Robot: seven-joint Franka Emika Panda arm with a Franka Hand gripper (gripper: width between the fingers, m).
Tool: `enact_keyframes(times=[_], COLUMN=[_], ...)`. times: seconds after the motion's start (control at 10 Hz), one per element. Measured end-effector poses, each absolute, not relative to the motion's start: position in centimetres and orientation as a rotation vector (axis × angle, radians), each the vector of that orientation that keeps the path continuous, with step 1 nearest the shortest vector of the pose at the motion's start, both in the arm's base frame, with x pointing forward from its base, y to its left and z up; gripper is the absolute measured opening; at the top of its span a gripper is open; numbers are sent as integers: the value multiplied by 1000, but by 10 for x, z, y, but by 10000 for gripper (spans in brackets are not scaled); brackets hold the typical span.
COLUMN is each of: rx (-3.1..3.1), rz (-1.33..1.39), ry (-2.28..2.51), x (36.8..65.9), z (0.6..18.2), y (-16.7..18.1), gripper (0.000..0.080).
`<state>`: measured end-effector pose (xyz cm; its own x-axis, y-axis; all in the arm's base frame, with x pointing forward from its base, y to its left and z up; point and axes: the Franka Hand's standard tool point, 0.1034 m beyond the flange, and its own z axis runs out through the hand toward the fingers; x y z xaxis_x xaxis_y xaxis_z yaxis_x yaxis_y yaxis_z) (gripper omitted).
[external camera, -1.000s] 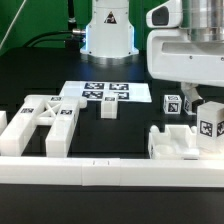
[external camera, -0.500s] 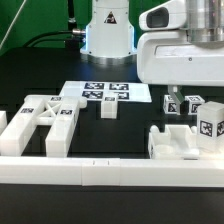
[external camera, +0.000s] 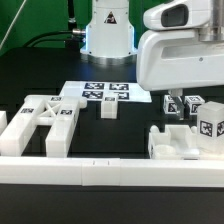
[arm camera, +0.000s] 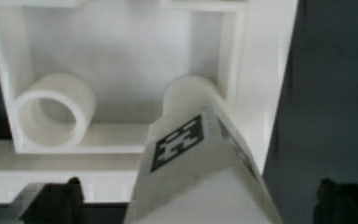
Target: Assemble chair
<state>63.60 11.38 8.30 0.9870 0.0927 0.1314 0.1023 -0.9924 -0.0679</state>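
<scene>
The chair lies in loose white parts. A cross-braced frame (external camera: 45,122) rests at the exterior view's left. A seat slab (external camera: 178,146) sits at the right, with tagged short posts (external camera: 209,125) on and behind it. The arm's white hand (external camera: 180,55) hangs above those posts. In the wrist view my gripper (arm camera: 197,205) is open: its dark fingers (arm camera: 51,203) stand wide on either side of a white tagged part (arm camera: 202,150), with a gap on each side. A round socket (arm camera: 51,115) shows beside that part.
The marker board (external camera: 105,92) lies mid-table with a small white post (external camera: 108,109) at its near edge. A long white border rail (external camera: 100,172) runs along the front. The robot base (external camera: 108,30) stands at the back.
The jaws have opened wide and let go of the tagged part at the right. The hand has turned in place.
</scene>
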Motion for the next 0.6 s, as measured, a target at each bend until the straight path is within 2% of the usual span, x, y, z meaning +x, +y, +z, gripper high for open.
enact_keyframes(times=[0.4,0.6], rx=[-3042,-3033], rz=[-210,-207], ry=[-614,-660], x=[635,634], z=[82,81], y=[113,113], gripper=[649,649])
